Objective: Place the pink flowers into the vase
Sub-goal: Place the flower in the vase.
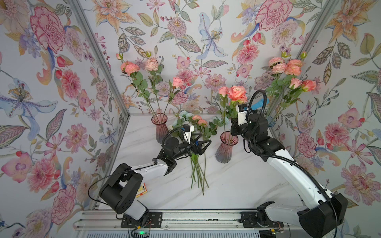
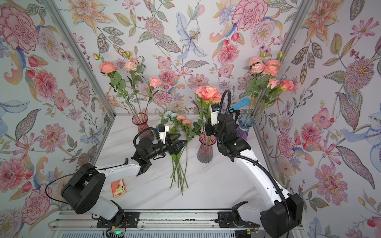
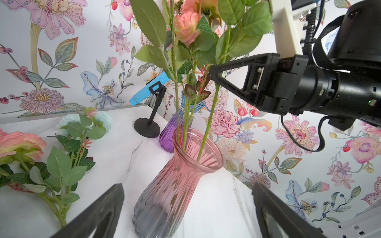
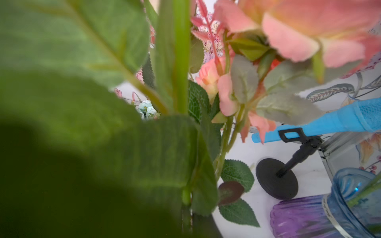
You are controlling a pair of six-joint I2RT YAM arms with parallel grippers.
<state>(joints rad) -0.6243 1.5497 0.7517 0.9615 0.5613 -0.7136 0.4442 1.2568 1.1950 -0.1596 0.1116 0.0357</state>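
Pink flowers (image 1: 237,93) stand stem-down in the middle vase (image 1: 226,148) on the worktop (image 1: 237,185); right claw (image 3: 213,75) at one stem, grip unreadable, left claw (image 1: 205,138) spread above loose stems (image 1: 198,171); risk: a pull-back through snagging leaves could drag the stem out or tip the vase.

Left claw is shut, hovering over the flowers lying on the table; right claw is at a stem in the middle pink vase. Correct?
No, the left claw is open: the left wrist view shows its fingers wide apart. The rest holds: it hovers over the flowers lying on the table, and the right claw is at a stem in the middle pink vase.
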